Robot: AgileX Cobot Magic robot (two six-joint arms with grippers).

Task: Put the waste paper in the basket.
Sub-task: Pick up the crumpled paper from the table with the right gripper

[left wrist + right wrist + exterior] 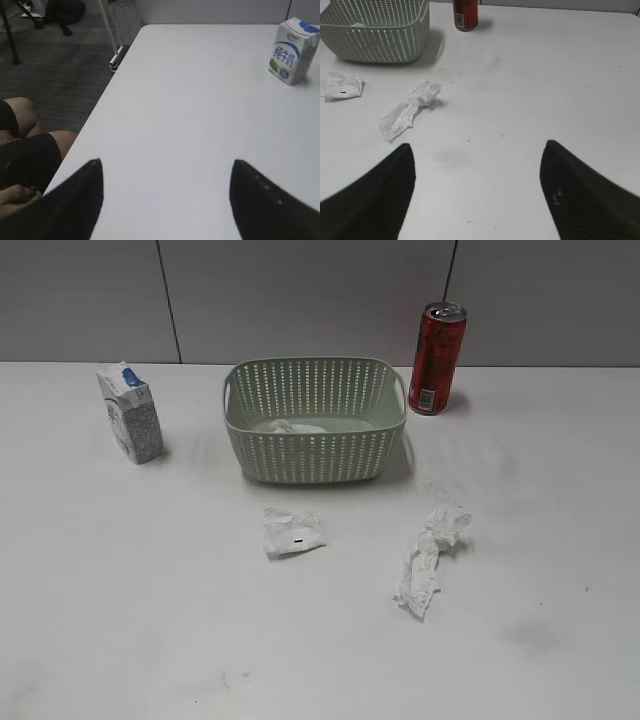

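White table [560, 540] | twisted paper [409, 110] ahead-left of right gripper [477, 162] | both grippers wide, empty

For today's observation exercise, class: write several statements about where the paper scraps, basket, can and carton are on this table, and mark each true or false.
1. One crumpled white paper scrap already lies inside the pale green perforated plastic basket. True.
2. The tall red drink can lies on its side. False: it stands upright.
3. The long twisted white paper scrap lies on the table in front of the basket. True.
4. The right gripper holds the small squarish white paper wad. False: it is open and empty.
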